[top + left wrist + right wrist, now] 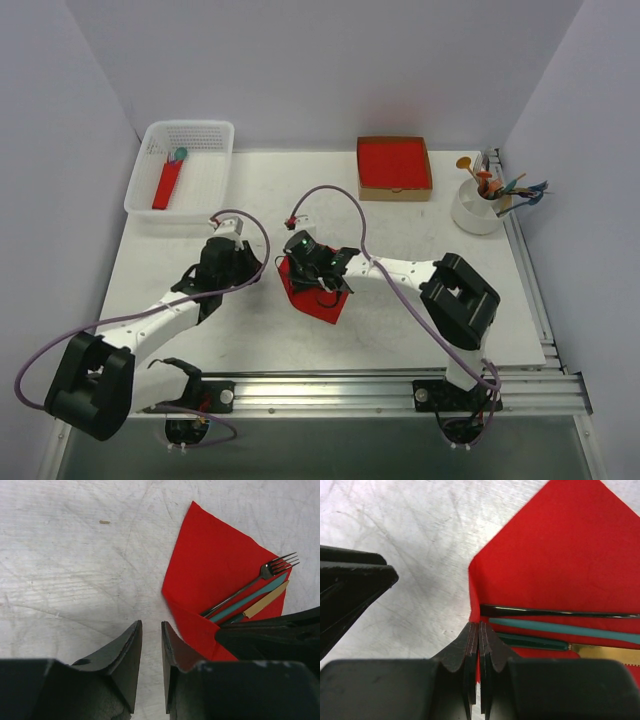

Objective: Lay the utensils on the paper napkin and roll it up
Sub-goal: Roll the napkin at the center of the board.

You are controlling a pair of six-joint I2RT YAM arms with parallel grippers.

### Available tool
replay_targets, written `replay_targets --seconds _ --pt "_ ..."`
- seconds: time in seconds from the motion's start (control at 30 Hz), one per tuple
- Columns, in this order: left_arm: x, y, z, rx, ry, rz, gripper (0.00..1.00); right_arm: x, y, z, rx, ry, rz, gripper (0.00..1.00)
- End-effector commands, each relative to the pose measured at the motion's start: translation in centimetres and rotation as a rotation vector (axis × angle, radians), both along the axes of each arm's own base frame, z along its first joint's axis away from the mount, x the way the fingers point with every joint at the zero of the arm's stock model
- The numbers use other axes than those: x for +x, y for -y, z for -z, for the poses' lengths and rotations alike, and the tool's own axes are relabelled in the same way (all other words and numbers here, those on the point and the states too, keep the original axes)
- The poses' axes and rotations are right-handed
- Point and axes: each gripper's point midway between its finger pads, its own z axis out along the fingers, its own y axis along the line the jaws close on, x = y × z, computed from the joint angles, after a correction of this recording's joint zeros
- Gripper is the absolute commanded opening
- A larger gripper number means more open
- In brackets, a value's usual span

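Right gripper [478,627] pinching napkin [555,555] fold; left gripper [151,626] hovering alongside, ajar.

Robotics lab, white walls [330,70], table [300,350], aluminium mounting rail [340,385]

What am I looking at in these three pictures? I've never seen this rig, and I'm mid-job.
Two robot arms stand at the table's near edge. The top picture looks down from above and behind them. The other two come from a camera on each wrist.

Mid-table lies a red napkin, folded at one end, with a fork, a teal piece and a knife on it.

The left pincer is slightly open over bare table and holds nothing. The right pincer is shut at the napkin's fold; I cannot tell whether it pinches paper.

Farther back are a basket, a box and a cup.
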Motion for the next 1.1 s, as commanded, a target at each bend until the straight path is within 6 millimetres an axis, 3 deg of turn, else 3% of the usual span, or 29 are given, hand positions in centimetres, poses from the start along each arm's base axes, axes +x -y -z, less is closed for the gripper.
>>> replay_targets --seconds 0.0,0.37,1.07 --pt "1.7 1.7 -2.5 -0.038 0.083 0.004 0.31 0.3 0.9 -1.1 0.029 0.010 0.032 0.00" --pt "1.4 4.8 -2.0 -0.017 0.074 0.065 0.31 0.1 2.9 0.2 0.012 0.001 0.078 0.00" --pt "1.8 7.0 -0.7 0.010 0.061 0.156 0.31 2.0 4.6 1.8 -0.010 -0.014 0.079 0.00"
